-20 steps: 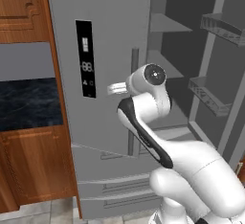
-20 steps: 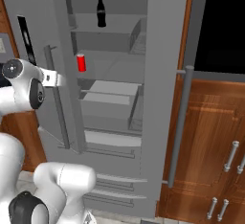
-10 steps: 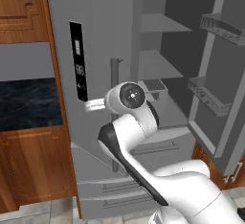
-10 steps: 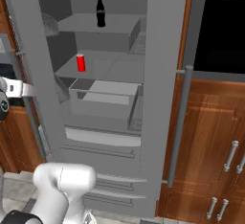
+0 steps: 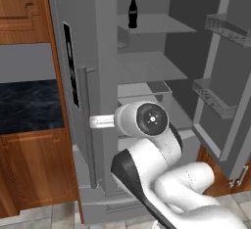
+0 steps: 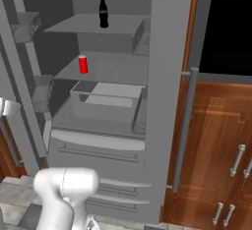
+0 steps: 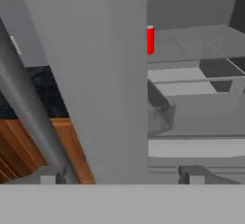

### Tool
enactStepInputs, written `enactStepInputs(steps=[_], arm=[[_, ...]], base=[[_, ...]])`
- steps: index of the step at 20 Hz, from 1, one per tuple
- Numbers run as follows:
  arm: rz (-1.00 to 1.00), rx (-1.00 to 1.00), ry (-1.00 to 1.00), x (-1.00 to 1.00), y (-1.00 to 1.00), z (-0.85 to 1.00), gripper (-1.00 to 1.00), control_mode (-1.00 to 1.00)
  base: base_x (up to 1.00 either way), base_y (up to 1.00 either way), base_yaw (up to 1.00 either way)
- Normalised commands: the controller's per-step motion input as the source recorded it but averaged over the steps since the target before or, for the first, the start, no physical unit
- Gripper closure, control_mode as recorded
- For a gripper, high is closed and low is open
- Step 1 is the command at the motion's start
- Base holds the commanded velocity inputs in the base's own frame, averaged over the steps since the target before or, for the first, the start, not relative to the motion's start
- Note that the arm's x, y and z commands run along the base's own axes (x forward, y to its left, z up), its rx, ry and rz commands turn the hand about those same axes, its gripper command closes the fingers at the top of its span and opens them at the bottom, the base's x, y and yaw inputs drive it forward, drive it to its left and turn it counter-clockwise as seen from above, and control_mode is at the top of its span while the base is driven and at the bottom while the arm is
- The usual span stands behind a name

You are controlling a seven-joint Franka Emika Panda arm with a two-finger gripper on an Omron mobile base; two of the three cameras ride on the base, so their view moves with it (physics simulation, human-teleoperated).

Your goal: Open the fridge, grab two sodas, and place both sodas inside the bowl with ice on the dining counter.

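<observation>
Tall grey steel fridge (image 6: 162, 76) standing open, slim black cola bottle (image 6: 103, 12) on top shelf, small red can (image 6: 83, 64) one shelf below, two-finger gripper (image 7: 119, 173) spread wide astride door edge, holding nothing.

1. Fridge (image 5: 105, 52) doors swung open, grey shelves exposed.
2. Black cola bottle (image 5: 132, 12) upright on top shelf (near its middle).
3. White arm reaches toward left door's bar handle (image 5: 89, 125).
</observation>
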Motion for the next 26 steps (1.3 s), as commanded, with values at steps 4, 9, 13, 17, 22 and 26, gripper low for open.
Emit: enactStepInputs(steps=[4, 9, 13, 17, 22, 26], arm=[[-0.04, 0.3, -0.02, -0.36, -1.0, 0.0, -1.0, -1.0], [0.01, 0.39, 0.09, 0.48, -0.68, 0.01, -1.0, -1.0], [0.09, 0.44, 0.13, 0.84, -0.02, 0.03, -1.0, -1.0], [0.09, 0.4, 0.12, 0.81, 0.0, 0.0, -1.0, -1.0], [0.12, 0.25, 0.19, 0.69, 0.17, 0.0, -1.0, -1.0], [0.19, 0.15, 0.19, 0.47, 0.59, 0.0, -1.0, -1.0]], base=[[0.0, 0.0, 0.0], [0.0, 0.0, 0.0], [0.0, 0.0, 0.0], [0.0, 0.0, 0.0], [0.0, 0.0, 0.0], [0.0, 0.0, 0.0]])
